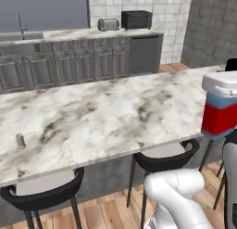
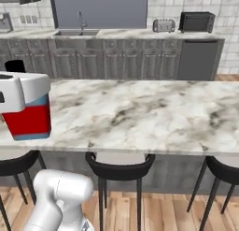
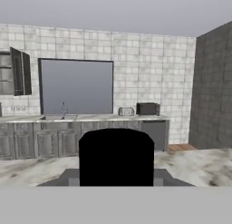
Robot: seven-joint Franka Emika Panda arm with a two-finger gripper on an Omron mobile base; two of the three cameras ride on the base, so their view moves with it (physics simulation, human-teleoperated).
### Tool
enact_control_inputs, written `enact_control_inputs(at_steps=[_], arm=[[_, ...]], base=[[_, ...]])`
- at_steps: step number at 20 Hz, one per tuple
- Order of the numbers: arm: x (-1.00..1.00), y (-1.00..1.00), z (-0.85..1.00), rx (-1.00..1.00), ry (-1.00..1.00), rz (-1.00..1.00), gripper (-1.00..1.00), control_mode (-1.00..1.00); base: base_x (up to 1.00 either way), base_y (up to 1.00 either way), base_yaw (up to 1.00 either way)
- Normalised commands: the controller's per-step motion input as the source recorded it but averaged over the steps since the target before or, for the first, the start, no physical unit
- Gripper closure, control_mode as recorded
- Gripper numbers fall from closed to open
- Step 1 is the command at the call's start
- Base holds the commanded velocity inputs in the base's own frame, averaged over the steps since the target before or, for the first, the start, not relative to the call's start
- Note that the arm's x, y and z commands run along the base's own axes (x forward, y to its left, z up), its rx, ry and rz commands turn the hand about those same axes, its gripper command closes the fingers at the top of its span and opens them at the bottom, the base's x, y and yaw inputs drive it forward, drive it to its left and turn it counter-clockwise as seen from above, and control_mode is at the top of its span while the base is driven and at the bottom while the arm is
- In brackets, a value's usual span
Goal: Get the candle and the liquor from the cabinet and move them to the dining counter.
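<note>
The liquor (image 1: 219, 117), a squat bottle with a blue body and a red band around its middle, hangs just above the near edge of the dining counter (image 1: 115, 107). My gripper (image 1: 222, 84) is shut on its upper part, and the black cap (image 3: 116, 157) pokes up above the hand. In the right base view the liquor (image 2: 30, 120) sits under the gripper (image 2: 18, 90), over the dining counter's (image 2: 149, 108) left end. The candle (image 1: 20, 141) stands upright on the marble, far left of the bottle. The cabinet (image 3: 20, 73) hangs on the far wall with a door open.
Black stools (image 1: 164, 158) (image 2: 119, 167) line the near side of the counter. Against the back wall runs a grey base-unit row with a sink (image 2: 77, 32), a toaster (image 1: 108, 24), a black oven (image 1: 136, 19) and a dishwasher (image 1: 144, 54).
</note>
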Motion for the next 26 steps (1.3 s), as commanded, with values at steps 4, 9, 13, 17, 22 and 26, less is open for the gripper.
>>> enact_control_inputs(at_steps=[4, 9, 13, 17, 22, 26], arm=[[0.00, 0.00, 0.00, 0.00, 0.00, 0.00, 1.00, 1.00], [0.00, 0.00, 0.00, 0.00, 0.00, 0.00, 1.00, 1.00], [0.00, 0.00, 0.00, 0.00, 0.00, 0.00, 1.00, 1.00], [0.00, 0.00, 0.00, 0.00, 0.00, 0.00, 1.00, 1.00], [0.00, 0.00, 0.00, 0.00, 0.00, 0.00, 1.00, 1.00], [0.00, -0.02, -0.03, 0.00, 0.00, 0.00, 1.00, -1.00]], base=[[0.61, -0.12, 0.31], [0.40, -0.52, 0.16], [0.44, -0.50, 0.06], [0.33, -0.38, 0.04], [0.05, -0.08, 0.02], [0.00, 0.00, 0.00]])
